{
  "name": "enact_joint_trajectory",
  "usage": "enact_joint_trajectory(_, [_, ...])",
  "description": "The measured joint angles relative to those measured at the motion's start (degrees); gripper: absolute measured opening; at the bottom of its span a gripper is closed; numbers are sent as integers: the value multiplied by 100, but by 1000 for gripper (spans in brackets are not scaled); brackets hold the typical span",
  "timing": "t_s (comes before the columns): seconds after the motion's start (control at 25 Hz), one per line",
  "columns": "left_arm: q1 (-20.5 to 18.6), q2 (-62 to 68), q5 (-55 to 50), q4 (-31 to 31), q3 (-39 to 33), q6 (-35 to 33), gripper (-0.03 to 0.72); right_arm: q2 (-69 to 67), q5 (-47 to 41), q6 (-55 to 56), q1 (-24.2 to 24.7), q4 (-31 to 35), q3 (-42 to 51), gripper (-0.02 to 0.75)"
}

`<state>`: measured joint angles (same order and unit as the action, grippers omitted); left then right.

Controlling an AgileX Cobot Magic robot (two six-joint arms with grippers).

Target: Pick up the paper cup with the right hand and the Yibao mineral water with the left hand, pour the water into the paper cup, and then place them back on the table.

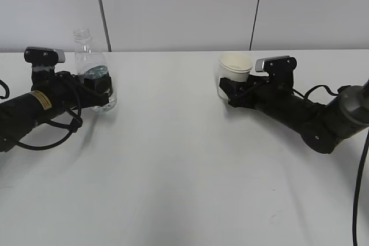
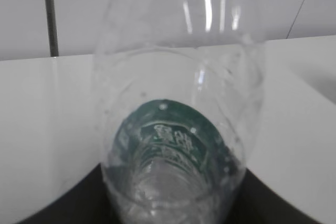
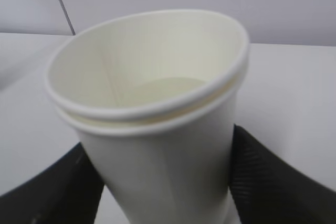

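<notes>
The Yibao mineral water (image 1: 92, 73) stands upright, pinched in the left pincer (image 1: 102, 87), far left; the paper cup (image 1: 233, 73), pinched by the right pincer (image 1: 228, 89), is well right across the bench (image 1: 173, 159).

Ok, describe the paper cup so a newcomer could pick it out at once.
Start from the wide white table and look to its right side, where a black robot arm's pincer sits around a small cream-white paper cup. It is opaque, short and open-topped with a rolled rim, unlike the clear green-labelled plastic bottle on the left.
</notes>
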<state>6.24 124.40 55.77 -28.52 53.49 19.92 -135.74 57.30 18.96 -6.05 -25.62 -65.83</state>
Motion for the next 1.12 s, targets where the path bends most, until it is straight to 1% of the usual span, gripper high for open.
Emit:
enact_joint_trajectory(0.24, [0,0,0,0,0,-6,319,0,0,-57,0,28,0,532])
enact_joint_trajectory(0.44, [0,0,-10,-12,0,-6,319,0,0,-273,0,206,0,532])
enact_joint_trajectory(0.64, [0,0,-18,-17,0,-17,319,0,-254,-393,0,227,0,532])
enact_joint_trajectory(0.8, [0,0,-23,-17,0,-17,319,0,-267,-433,0,227,0,532])
enact_joint_trajectory(1.12, [0,0,-23,-17,0,-17,319,-130,0,-455,0,272,0,532])
